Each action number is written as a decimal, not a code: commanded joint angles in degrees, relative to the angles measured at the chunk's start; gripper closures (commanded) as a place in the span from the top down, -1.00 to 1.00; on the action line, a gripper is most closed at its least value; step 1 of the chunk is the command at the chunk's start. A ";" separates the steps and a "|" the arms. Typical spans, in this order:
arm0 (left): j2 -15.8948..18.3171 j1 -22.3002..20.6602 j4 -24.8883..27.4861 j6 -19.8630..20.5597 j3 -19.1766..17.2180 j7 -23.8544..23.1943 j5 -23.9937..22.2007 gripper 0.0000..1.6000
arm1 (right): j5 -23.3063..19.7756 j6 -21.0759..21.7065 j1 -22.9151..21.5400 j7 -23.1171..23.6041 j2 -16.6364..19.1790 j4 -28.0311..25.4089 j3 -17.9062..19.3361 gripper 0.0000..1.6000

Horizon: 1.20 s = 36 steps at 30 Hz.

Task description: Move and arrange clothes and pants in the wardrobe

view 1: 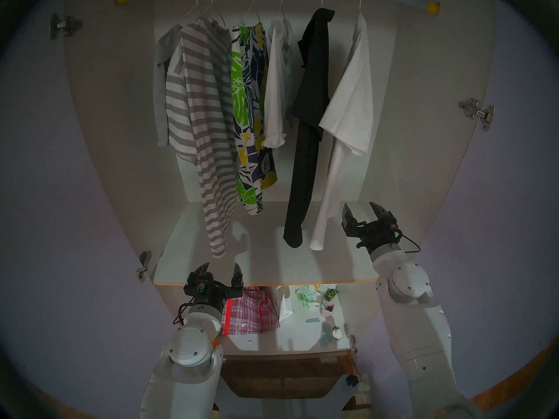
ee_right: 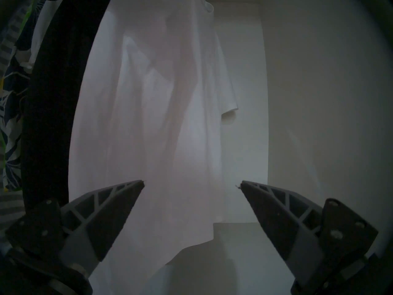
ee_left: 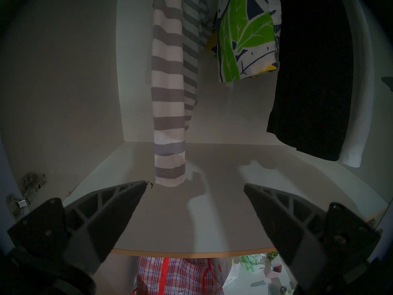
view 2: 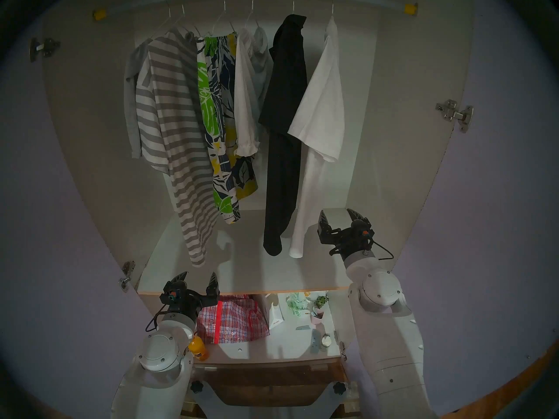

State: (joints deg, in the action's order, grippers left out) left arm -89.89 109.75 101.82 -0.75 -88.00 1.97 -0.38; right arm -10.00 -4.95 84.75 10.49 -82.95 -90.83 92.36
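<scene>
Here both hands, the left hand and the right hand, are gaping wide and empty; the clothes are hanging on the rail, so a careless reach risks snagging the T-shirt.

Below my left jaws I see a red plaid bag; rightward, a pink cup and white carton.

My fingers are spread wide and empty over the pale shelf. The striped top hangs straight ahead, its hem just above the shelf. To its right hang the leaf-print garment and the black garment. Below the shelf edge sits a red plaid bag.
</scene>
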 commanded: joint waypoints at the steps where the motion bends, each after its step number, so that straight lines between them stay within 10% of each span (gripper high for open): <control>1: 0.03 -0.46 1.47 -0.27 0.14 -0.25 -0.10 1.00 | -1.61 3.71 -2.00 0.42 0.09 -1.65 0.45 1.00; 14: 0.04 -0.47 1.47 -0.27 0.15 -0.24 -0.11 1.00 | -3.74 11.66 -9.69 0.61 0.10 0.42 3.02 1.00; 23: 0.04 -0.47 1.45 -0.28 0.15 -0.23 -0.11 1.00 | 0.69 -3.47 -16.69 5.21 3.81 11.88 -1.13 1.00; 36: 0.05 -0.47 1.46 -0.27 0.16 -0.22 -0.12 1.00 | 0.23 5.71 -15.63 3.25 3.03 6.96 -2.09 1.00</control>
State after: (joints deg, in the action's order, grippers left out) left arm -89.86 109.77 101.79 -0.74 -87.99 2.02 -0.38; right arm -9.62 1.24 69.64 14.15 -79.64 -81.34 89.96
